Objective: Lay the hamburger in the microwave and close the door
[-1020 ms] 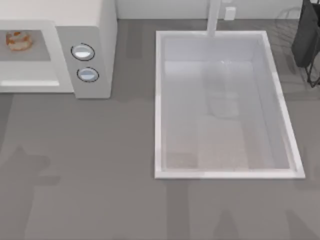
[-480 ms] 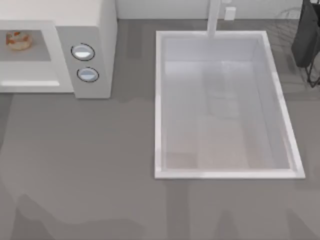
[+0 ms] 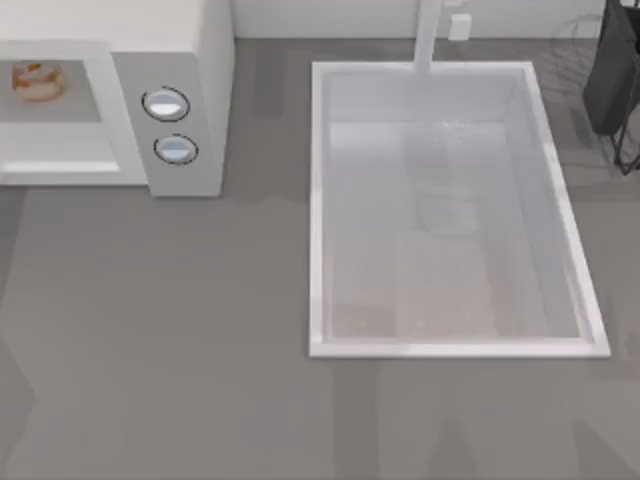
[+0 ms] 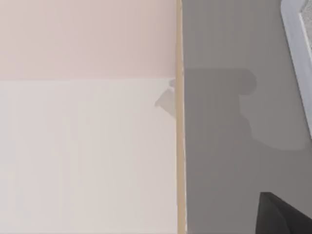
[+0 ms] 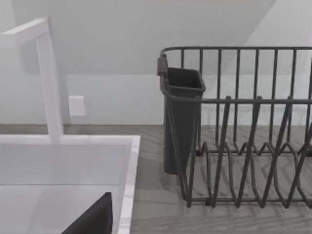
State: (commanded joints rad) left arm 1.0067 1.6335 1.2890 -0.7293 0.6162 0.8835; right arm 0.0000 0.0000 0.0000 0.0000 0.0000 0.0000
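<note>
The hamburger point(image 3: 38, 80), a small round tan bun with orange-red specks, is sitting inside the white boxy microwave point(image 3: 170, 40) at the grey surface's point(image 3: 180, 330) far left; the door is looking open, so closing is remaining. Arm shadows showing 1 second ago are now smaller. I cannot tell either gripper's state.
</note>
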